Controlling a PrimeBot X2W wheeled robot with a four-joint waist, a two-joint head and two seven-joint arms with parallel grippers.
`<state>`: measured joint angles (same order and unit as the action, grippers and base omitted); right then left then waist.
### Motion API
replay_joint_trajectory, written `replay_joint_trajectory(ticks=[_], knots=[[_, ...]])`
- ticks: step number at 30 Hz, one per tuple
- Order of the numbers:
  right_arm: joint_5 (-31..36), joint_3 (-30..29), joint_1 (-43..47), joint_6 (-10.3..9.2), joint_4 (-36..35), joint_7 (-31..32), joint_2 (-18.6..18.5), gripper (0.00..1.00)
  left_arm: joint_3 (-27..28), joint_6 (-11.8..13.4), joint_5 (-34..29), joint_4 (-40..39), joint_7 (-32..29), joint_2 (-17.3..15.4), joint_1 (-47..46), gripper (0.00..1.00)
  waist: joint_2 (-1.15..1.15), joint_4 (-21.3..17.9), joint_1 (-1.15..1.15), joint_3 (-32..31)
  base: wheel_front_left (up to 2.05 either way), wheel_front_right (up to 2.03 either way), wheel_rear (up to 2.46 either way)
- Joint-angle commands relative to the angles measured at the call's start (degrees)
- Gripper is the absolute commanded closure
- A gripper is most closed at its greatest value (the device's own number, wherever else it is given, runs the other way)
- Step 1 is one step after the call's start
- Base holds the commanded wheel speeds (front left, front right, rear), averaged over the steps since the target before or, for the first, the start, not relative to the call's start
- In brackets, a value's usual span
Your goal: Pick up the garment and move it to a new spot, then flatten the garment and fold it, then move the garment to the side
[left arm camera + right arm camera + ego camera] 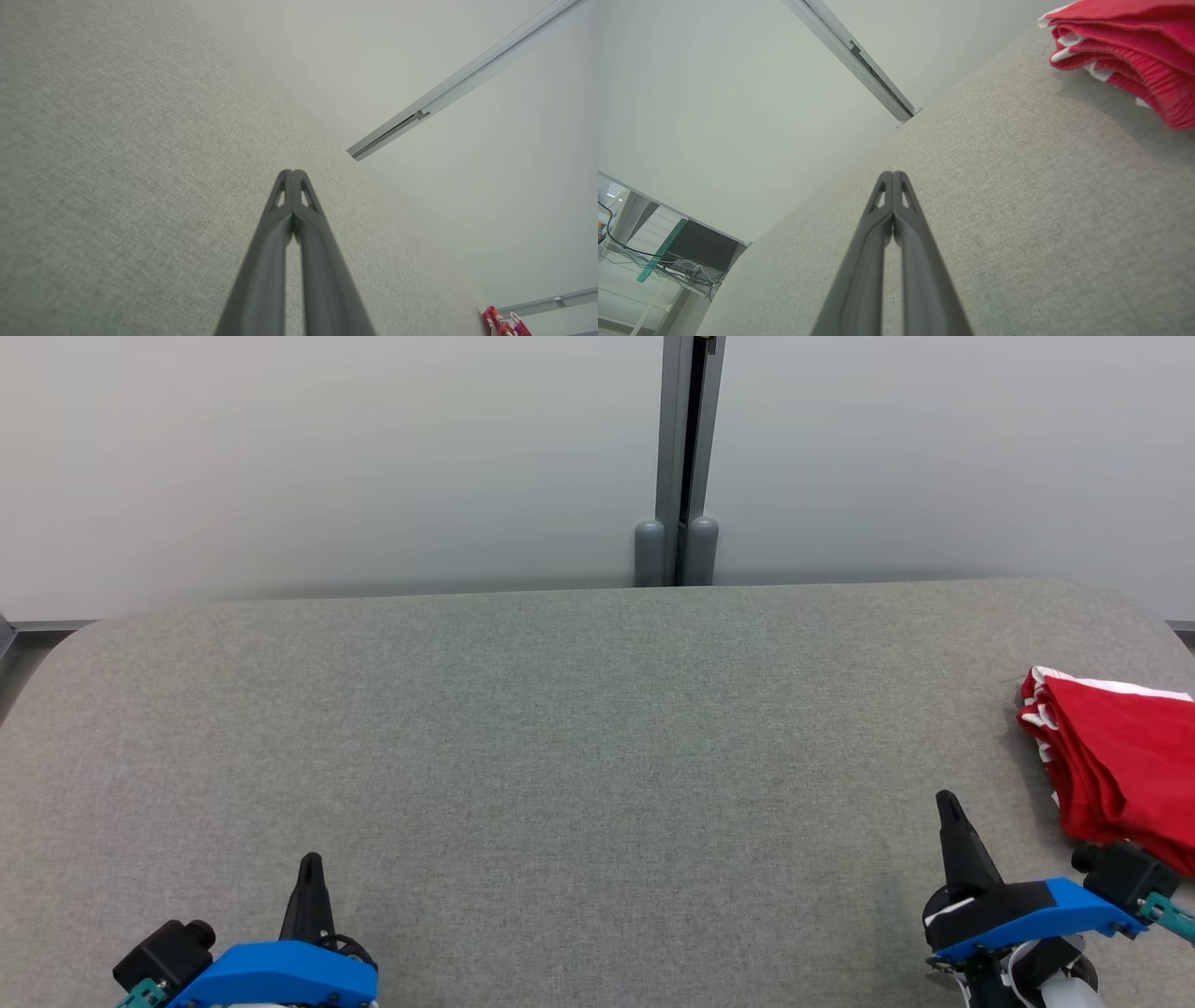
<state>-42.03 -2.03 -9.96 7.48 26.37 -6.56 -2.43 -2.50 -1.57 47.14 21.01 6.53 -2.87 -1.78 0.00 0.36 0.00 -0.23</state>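
Note:
The garment (pixel 1116 756) is red with white trim and lies folded in layers at the far right of the grey table (pixel 579 728), running past the view's right edge. It also shows in the right wrist view (pixel 1125 51) and as a small red patch in the left wrist view (pixel 502 323). My right gripper (pixel 948 800) hovers low at the lower right, shut and empty, a short way left of the garment. Far from the garment, at the lower left, my left gripper (pixel 310 861) is shut with nothing in it. Both finger pairs meet at the tips (pixel 293 173) (pixel 893 175).
A pale partition wall with a grey vertical post (pixel 680 467) stands right behind the table's far edge. In the right wrist view a desk with a dark box and cables (pixel 686 252) stands beyond the table's end.

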Motion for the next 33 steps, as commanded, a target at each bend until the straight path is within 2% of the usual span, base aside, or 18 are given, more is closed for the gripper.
replay_joint_trajectory(ticks=[1, 33], knots=[[-2.49, -0.31, 0.03, 0.01, -1.57, 0.71, -0.33, 1.0, 0.71, -0.53, 2.14, -1.25, -0.66, 0.0, -1.99, 1.0, 0.0, -0.01, 0.0, 0.01, 0.0, 0.0, 0.0], [-23.67, -2.22, 1.76, 0.02, -6.52, 6.23, -0.47, 1.0, 4.5, -3.03, 21.23, -3.93, -6.18, 0.0, -3.31, 1.0, 0.0, -0.13, 0.0, 0.15, 0.0, 0.0, 0.0]])
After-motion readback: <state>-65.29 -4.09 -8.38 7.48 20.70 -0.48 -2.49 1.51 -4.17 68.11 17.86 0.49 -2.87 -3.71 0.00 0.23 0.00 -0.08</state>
